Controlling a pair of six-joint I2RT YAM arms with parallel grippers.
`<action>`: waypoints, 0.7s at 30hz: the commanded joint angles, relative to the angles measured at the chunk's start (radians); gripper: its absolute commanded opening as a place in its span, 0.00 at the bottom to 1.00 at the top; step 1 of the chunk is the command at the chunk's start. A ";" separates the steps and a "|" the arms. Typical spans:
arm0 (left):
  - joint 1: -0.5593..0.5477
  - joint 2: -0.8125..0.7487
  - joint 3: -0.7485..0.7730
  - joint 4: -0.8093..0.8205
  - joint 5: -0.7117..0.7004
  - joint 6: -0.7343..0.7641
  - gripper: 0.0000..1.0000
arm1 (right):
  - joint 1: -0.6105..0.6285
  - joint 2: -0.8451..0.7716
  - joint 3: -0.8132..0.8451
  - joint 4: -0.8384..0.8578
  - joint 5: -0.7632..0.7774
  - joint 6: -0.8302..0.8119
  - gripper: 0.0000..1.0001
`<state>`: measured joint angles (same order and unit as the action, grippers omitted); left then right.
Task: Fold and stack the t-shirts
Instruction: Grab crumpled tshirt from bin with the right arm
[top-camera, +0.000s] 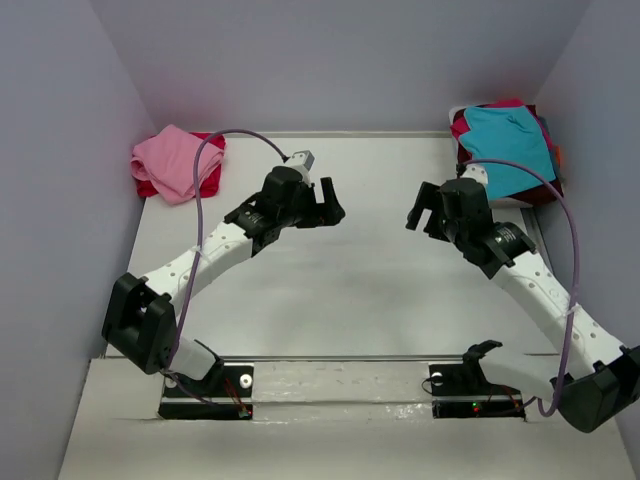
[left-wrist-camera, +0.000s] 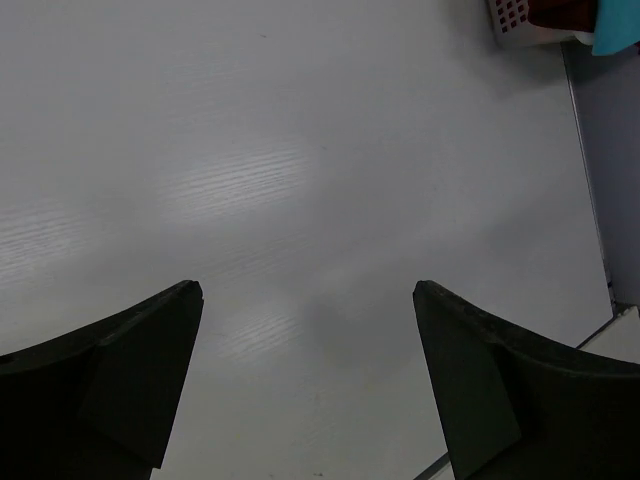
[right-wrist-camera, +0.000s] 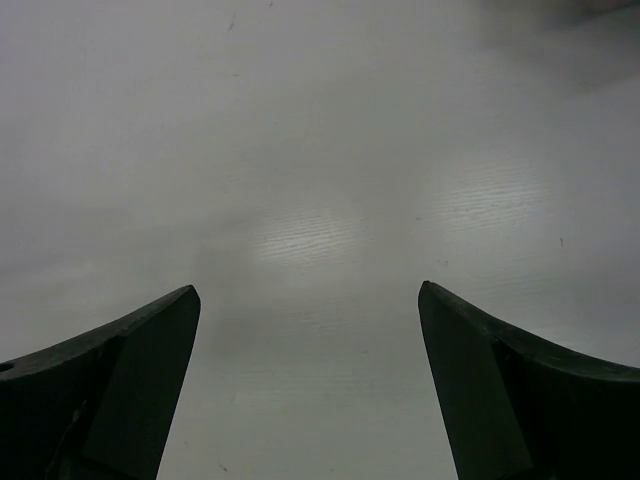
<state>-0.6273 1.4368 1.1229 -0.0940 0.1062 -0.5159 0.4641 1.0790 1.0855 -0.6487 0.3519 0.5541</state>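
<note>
The likeliest trouble, as I am judging it, is waiting at the far right corner. There the turquoise t-shirt (top-camera: 510, 145) is lying loosely on top of the reddish shirts (top-camera: 463, 127), all heaped in a white basket (left-wrist-camera: 515, 25). A claw closing too deep into that heap may be pinching two layers at once and dragging a second shirt out with the first. Coming in low, it may also be catching the basket's rim and tipping or shoving it. A grab at the bunched middle rather than at an edge would be leaving the cloth crumpled and hard to spread. The right claw (top-camera: 418, 208) is hanging wide and empty over the table (top-camera: 350, 290), nothing showing between its jaws in the right wrist view. It is the nearer one, with the turquoise t-shirt lying beyond it and to its right, apart from it. The left claw (top-camera: 333, 205) is likewise gaping wide and holding nothing, well apart from that shirt. Only a corner of the basket and a sliver of turquoise are showing at the top right of the left wrist view. In the far left corner a pink t-shirt (top-camera: 172, 160) is resting on a red t-shirt (top-camera: 210, 180), well apart from both claws.
</note>
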 joint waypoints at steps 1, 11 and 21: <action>-0.005 -0.021 -0.005 0.042 0.013 0.010 0.99 | -0.007 0.027 0.073 0.001 0.071 0.013 0.99; -0.005 0.013 0.066 0.002 0.015 0.011 0.99 | -0.007 0.287 0.424 -0.109 0.258 -0.039 1.00; -0.005 0.071 0.195 -0.082 -0.034 0.042 0.99 | -0.261 0.551 0.740 -0.223 0.193 -0.078 1.00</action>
<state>-0.6273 1.4876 1.2228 -0.1513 0.1028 -0.5053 0.2867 1.5692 1.7100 -0.8017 0.5495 0.4999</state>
